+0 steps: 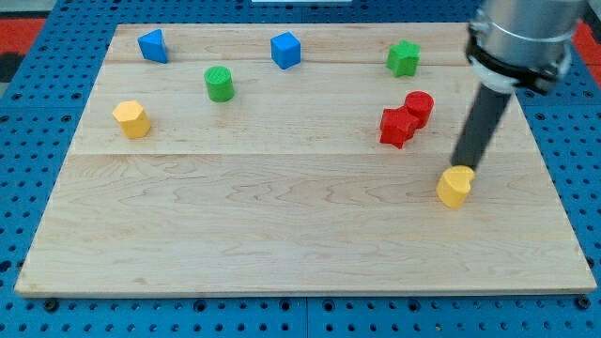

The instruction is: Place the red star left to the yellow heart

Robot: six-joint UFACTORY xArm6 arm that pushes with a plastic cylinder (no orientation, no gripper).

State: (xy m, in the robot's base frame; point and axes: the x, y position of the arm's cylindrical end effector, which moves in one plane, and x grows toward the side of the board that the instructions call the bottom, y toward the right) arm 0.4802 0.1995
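Observation:
The red star lies on the wooden board at the view's right, touching a red cylinder just above and right of it. The yellow heart lies lower and further right. My tip stands at the heart's upper edge, touching or nearly touching it, about 70 px right of and below the red star.
A green star sits at the upper right. A blue cube, a green cylinder, a blue block and a yellow hexagonal block lie across the top and left. The board's right edge is near the heart.

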